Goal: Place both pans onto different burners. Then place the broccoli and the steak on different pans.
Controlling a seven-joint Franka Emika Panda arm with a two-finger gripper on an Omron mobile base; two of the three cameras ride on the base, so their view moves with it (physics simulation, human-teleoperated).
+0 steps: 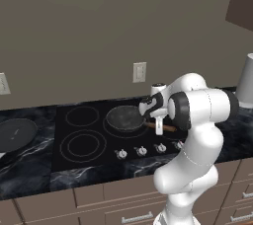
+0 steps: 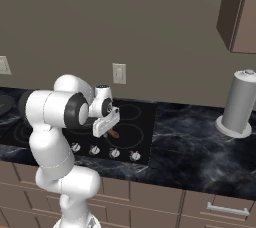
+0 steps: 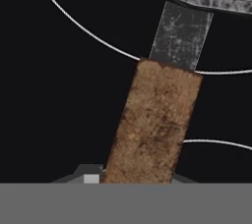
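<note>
One speckled pan on burner; tool clamps its wooden handle.

A plain taupe wall runs behind a dark marble countertop with pale veining. Two white electrical outlet plates sit on the wall, one above the stove area and another at the far left. Brown wooden base cabinets with silver bar handles stand below. A brown wall cupboard hangs upper right, near a tall grey cylindrical canister on a round base.
</note>
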